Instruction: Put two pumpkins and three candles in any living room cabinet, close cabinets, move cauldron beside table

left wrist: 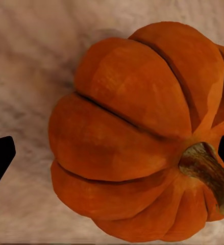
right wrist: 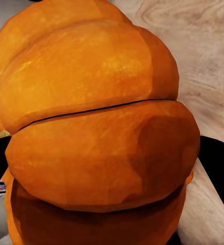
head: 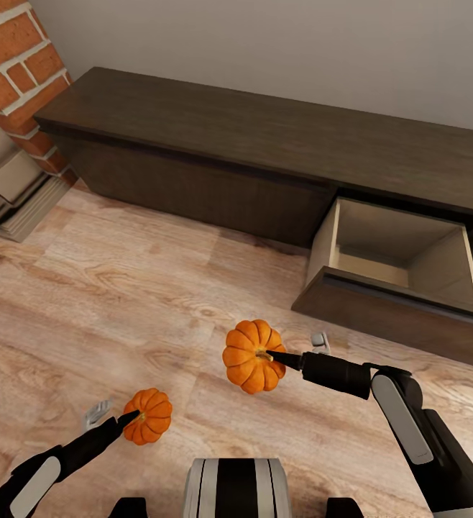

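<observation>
One pumpkin rides in the right hand, ready for the open drawer (head: 402, 252) ahead. Right gripper (head: 283, 357) pinches one pumpkin (head: 251, 356); left gripper (head: 131, 418) is open over the other pumpkin (head: 149, 416), on the floor (head: 121, 288).

Both arms reach forward, left claw (head: 129, 421) open (empty) and right claw (head: 278, 357) clamped (loaded).

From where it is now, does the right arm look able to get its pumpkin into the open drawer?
Probably yes. The right end effector holds a pumpkin above the floor, and the open drawer of the cabinet lies just ahead with nothing between them. Its pale inside looks bare.
</observation>
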You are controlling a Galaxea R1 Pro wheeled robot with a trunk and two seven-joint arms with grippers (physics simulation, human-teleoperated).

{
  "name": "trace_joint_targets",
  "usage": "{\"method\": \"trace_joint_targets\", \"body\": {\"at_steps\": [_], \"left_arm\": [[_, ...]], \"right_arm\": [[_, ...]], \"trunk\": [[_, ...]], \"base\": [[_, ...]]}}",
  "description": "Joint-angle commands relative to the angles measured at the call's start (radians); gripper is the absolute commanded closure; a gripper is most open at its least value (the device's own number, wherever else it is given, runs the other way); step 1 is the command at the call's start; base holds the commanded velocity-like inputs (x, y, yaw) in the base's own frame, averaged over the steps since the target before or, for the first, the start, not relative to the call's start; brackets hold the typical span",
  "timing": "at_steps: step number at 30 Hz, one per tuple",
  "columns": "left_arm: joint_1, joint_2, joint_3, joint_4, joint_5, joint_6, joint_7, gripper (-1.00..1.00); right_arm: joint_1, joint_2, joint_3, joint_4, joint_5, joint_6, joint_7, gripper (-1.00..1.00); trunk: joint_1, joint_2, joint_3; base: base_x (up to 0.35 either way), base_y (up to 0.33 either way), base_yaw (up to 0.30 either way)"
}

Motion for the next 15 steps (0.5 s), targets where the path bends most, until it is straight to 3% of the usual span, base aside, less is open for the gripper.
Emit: {"method": "trace_joint_targets", "body": {"at_steps": [1, 8, 11, 15], "left_arm": [[0.000, 0.001, -0.004, 0.000, 0.009, 0.005, 0.000, -1.00], [0.000, 0.001, -0.005, -0.001, 0.009, 0.005, -0.002, -1.00], [0.000, 0.001, -0.005, -0.002, 0.009, 0.005, -0.003, -1.00], [0.000, 0.001, -0.005, -0.002, 0.009, 0.005, -0.018, -1.00]], "right_arm": [[-0.001, -0.001, 0.000, 0.000, -0.007, 0.006, 0.001, 1.00], [-0.001, -0.001, 0.000, -0.002, -0.014, 0.006, 0.012, 1.00], [-0.001, -0.002, 0.000, -0.012, -0.073, 0.009, 0.060, 1.00], [-0.001, -0.005, 0.000, -0.013, -0.101, 0.016, 0.096, 1.00]], "trunk": [[0.000, 0.000, -0.005], [0.001, -0.001, -0.008], [0.001, -0.001, -0.008], [0.001, -0.001, -0.008]], "base": [[0.000, 0.000, 0.000], [0.000, 0.000, 0.000], [0.000, 0.000, 0.000], [0.000, 0.000, 0.000]]}}
